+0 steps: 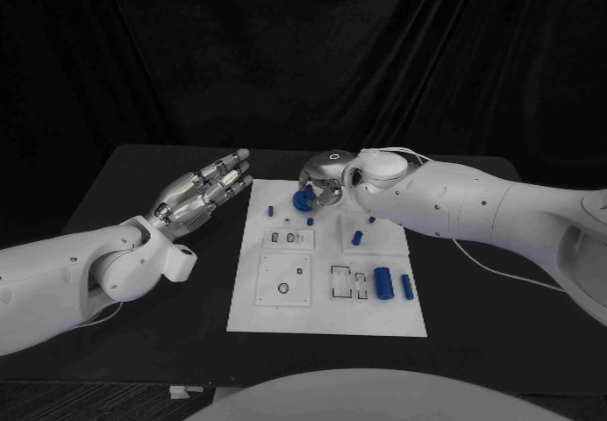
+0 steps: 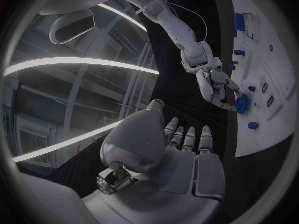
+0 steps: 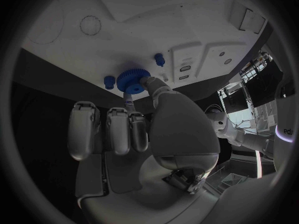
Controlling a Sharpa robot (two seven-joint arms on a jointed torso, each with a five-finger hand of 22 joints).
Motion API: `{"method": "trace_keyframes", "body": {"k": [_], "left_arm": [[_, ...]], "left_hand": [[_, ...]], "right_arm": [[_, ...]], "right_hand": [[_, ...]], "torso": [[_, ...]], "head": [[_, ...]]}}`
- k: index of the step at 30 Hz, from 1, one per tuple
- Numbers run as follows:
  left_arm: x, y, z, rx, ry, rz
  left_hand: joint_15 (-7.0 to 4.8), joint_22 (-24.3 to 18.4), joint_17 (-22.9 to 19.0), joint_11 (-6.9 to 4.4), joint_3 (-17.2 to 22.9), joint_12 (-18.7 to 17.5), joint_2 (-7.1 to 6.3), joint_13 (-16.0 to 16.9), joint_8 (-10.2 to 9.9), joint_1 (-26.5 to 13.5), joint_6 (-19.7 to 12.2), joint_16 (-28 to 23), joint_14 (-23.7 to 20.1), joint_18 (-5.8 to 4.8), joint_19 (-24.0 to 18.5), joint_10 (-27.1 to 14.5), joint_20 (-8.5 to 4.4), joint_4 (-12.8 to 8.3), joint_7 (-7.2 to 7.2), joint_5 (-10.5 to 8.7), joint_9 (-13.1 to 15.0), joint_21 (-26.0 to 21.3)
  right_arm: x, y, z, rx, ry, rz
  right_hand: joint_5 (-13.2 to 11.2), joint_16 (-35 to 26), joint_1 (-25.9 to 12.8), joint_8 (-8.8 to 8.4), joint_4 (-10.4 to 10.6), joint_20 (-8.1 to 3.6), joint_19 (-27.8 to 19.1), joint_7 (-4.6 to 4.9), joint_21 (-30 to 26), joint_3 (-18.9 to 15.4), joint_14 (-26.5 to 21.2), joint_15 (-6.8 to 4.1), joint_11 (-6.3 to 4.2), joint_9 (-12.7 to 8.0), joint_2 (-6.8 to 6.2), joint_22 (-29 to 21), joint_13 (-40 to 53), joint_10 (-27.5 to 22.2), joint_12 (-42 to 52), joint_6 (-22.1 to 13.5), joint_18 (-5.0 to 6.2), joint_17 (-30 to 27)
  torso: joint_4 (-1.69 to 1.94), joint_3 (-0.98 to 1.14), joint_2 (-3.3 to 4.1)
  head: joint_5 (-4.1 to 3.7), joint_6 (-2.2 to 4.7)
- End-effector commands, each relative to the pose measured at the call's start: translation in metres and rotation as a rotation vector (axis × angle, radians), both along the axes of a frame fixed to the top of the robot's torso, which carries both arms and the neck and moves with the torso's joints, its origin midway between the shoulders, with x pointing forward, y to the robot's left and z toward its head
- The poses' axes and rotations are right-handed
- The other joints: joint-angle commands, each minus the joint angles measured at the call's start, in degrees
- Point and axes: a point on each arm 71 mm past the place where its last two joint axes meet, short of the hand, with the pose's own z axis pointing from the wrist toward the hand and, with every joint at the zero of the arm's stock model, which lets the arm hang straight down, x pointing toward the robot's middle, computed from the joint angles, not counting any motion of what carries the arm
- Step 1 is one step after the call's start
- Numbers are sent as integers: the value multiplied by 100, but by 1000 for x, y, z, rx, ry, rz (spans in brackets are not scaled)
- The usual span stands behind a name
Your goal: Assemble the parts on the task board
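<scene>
Black table, white board (image 1: 380, 320) in the middle: right hand (image 1: 323, 180) pinches a blue gear (image 1: 303, 201) at the board's far edge (seating it, I'd judge). Left hand (image 1: 203, 191) hovers spread, holding nothing. Next: careful alignment.

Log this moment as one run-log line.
right robot hand: holds blue gear over task board far end | left robot hand: open, beside board | loose blue parts: on board

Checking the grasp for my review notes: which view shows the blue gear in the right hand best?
The right wrist view: the blue gear sits close, its toothed rim clear, pinched by the right hand over the white board. The head view shows a small blue patch under the fingers; the left wrist view shows it edge-on and distant.
</scene>
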Motion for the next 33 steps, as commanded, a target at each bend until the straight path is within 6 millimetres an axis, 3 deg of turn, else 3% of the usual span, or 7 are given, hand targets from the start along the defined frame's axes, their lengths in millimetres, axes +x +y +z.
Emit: {"method": "trace_keyframes", "body": {"k": [1, 5, 14, 22, 33], "left_arm": [[-1, -2, 1, -18, -7, -13], [0, -2, 1, -20, -9, -15], [0, -2, 1, -21, -11, -14], [1, -1, 1, -21, -9, -16], [2, 0, 0, -16, -7, -14]], "left_hand": [[48, -9, -5, 51, 31, 14, 4, 2, 24, 55, -26, -21, 8, 60, -14, 7, 41, -3, 8, 31, 4, -20], [48, -9, -5, 51, 31, 14, 4, 2, 24, 55, -26, -21, 8, 60, -14, 7, 41, -3, 8, 31, 4, -20], [53, -9, -5, 79, 69, 26, 9, 5, 37, 73, 7, -21, 8, 61, -14, 8, 48, -18, 41, 49, 10, -20], [56, -9, -5, 110, 90, 29, 8, 6, 56, 76, 60, -21, 8, 64, -14, 9, 55, -19, 72, 51, 18, -20], [55, -9, -5, 130, 100, 31, 5, 6, 71, 75, 101, -21, 8, 67, -14, 10, 57, -18, 91, 51, 24, -20]], "right_arm": [[0, -2, -5, -15, 0, -30], [0, -1, -5, -17, 2, -34], [1, -3, -6, -27, 9, -45], [1, -3, -6, -26, 10, -43], [0, -3, -6, -26, 12, -37]], "right_hand": [[-41, -37, -16, 86, 4, 43, -5, 14, -31, 68, 385, 53, 58, 784, 36, 650, 1509, 600, 20, -135, -1, 405], [-42, -44, -25, 5, -3, 50, -11, 17, -47, 108, 383, 59, 61, 759, 23, 645, 1509, 600, 20, -204, 3, 395], [-26, -82, -46, -412, -63, 51, -45, -3, -129, 292, 373, 57, 42, 572, -28, 613, 1509, 600, 20, -620, 23, 354], [97, -88, -39, -489, -85, 49, -53, -12, -155, 384, 373, 55, 36, 516, 16, 605, 1509, 600, 20, -666, 28, 351], [111, -121, -7, -777, -217, 25, -89, -56, -248, 514, 365, 29, -3, 328, 17, 567, 1509, 600, 20, -1077, 48, 316]], "torso": [[0, -2, -1], [2, -2, -2], [0, -2, 0], [0, -1, 0], [0, -1, -1]], "head": [[9, -5], [6, -7], [19, -28], [24, -36], [31, -68]]}}
